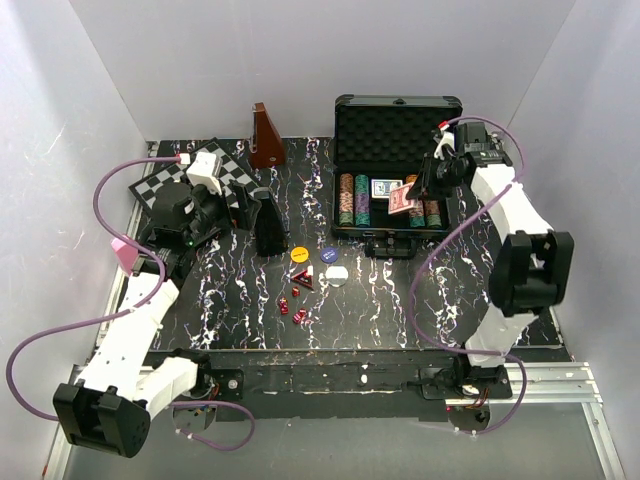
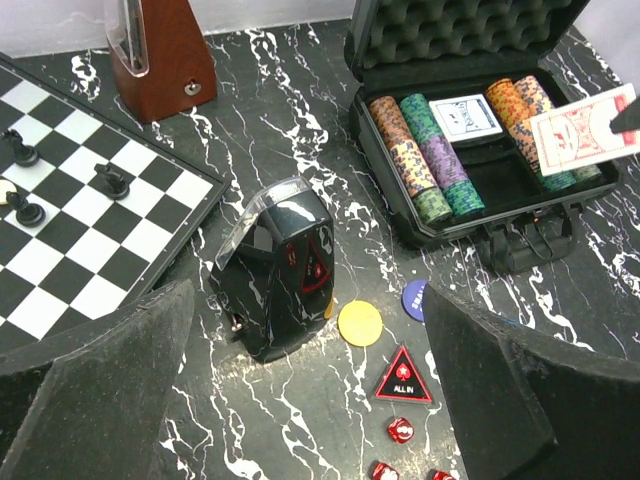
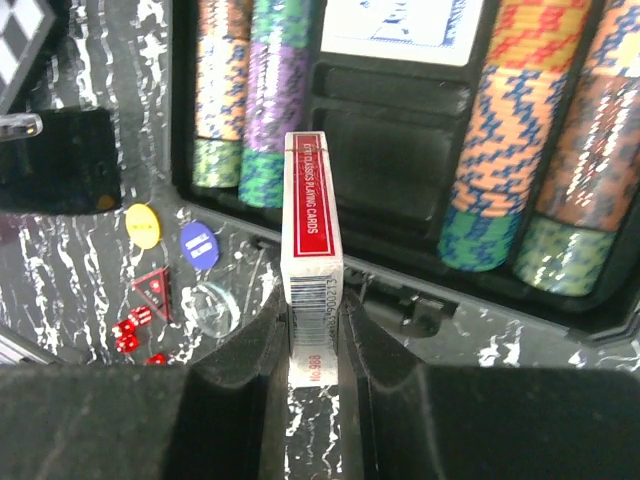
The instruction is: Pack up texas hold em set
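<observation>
The black foam-lined case [image 1: 398,125] lies open at the back right, with striped chip rows [image 1: 353,199] and a blue card deck [image 1: 385,187] inside. My right gripper [image 3: 315,340] is shut on a red card deck [image 3: 312,215] and holds it over the case's front edge; the deck also shows in the top view [image 1: 402,198]. On the table lie a yellow button [image 2: 360,323], a blue button [image 2: 413,299], a white button [image 1: 337,273], a triangular "ALL IN" marker [image 2: 404,378] and red dice [image 2: 400,430]. My left gripper [image 2: 310,400] is open and empty left of them.
A glossy black wedge-shaped object [image 2: 275,270] stands left of the buttons. A black-and-white chessboard [image 2: 70,220] with pieces lies at the far left. A brown pyramid-shaped object [image 1: 265,137] stands at the back. White walls close in the table.
</observation>
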Tool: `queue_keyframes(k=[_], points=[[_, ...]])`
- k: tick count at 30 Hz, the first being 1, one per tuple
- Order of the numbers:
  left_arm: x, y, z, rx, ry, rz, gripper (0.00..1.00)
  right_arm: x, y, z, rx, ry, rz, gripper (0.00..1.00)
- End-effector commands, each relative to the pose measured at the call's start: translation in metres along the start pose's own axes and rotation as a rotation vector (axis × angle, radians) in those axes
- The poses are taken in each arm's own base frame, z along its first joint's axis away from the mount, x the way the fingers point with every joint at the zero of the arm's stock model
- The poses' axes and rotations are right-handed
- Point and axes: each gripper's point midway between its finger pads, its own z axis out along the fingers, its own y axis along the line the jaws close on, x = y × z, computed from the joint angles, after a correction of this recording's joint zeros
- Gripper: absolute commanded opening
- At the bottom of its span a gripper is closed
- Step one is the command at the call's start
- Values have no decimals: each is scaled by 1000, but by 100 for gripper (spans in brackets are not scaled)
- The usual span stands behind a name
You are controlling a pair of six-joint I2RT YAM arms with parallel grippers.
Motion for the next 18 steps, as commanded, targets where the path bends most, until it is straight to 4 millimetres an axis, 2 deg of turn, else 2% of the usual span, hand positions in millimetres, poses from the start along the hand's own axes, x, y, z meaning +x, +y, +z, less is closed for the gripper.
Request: queue_keyframes(k=[1, 5, 8, 18], points=[[3, 4, 1, -14, 22, 14, 98, -19, -3, 9, -31, 57, -42, 1], [4, 7, -2, -36, 25, 30, 98, -19, -11, 27, -34, 121, -22, 1], [5, 6, -1, -30, 28, 32, 98, -17, -9, 37, -70, 156, -8, 1], [14, -4, 6, 5, 70, 35, 98, 7, -12, 62, -129, 274, 67, 1]])
